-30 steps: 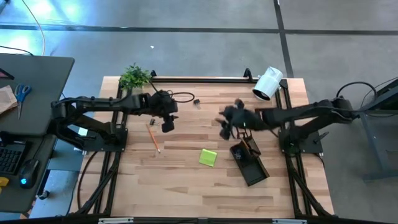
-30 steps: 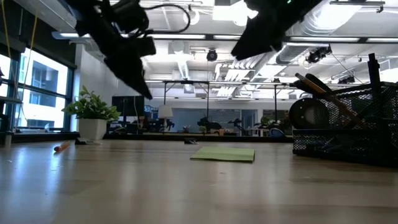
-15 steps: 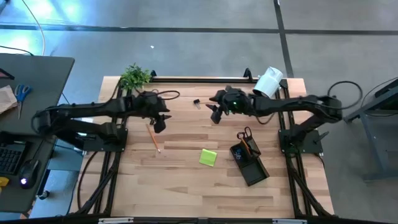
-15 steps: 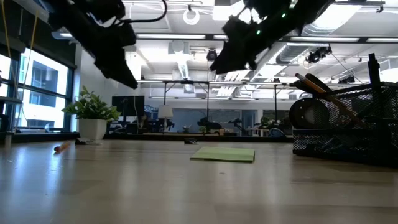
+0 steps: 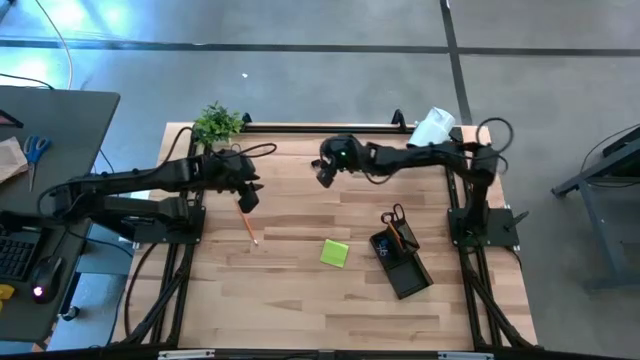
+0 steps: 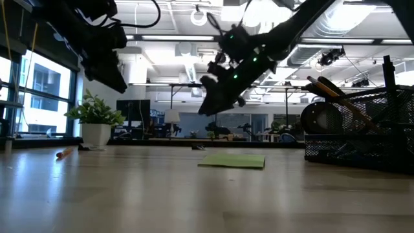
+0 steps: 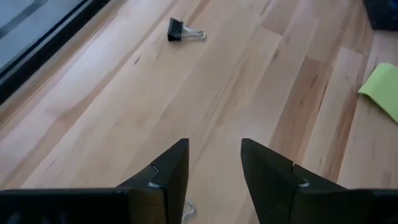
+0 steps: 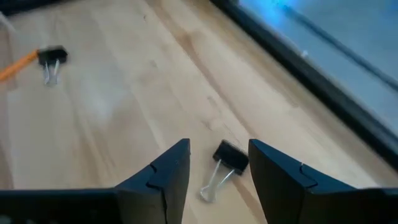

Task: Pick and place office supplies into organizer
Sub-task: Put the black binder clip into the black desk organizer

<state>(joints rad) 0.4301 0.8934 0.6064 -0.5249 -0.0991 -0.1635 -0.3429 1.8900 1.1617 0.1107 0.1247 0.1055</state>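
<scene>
Two binder clips are being lined up at once, one for each arm. The right gripper is held low over the far middle of the table, its fingers parted and empty, and a black binder clip is seen lying flat on the wood right between them in the right wrist view, wire handles pointing back toward the camera; the spread looks chosen so the clip body can be straddled before a squeeze. A second binder clip is visible farther off in that same view, beside the tip of the orange pencil. That clip sits under the left gripper, which is poised near the pencil's far end with its jaws likewise apart and nothing held; a loop of wire is glimpsed between its fingers in the left wrist view. Over on the right-hand side, the black organizer is already loaded: scissors and pens are stood in its cup section. The lime-green sticky-note pad is left lying flat just beside the organizer, not yet collected. Small, flat clips may slip when pinched, so a square descent would be wanted.
</scene>
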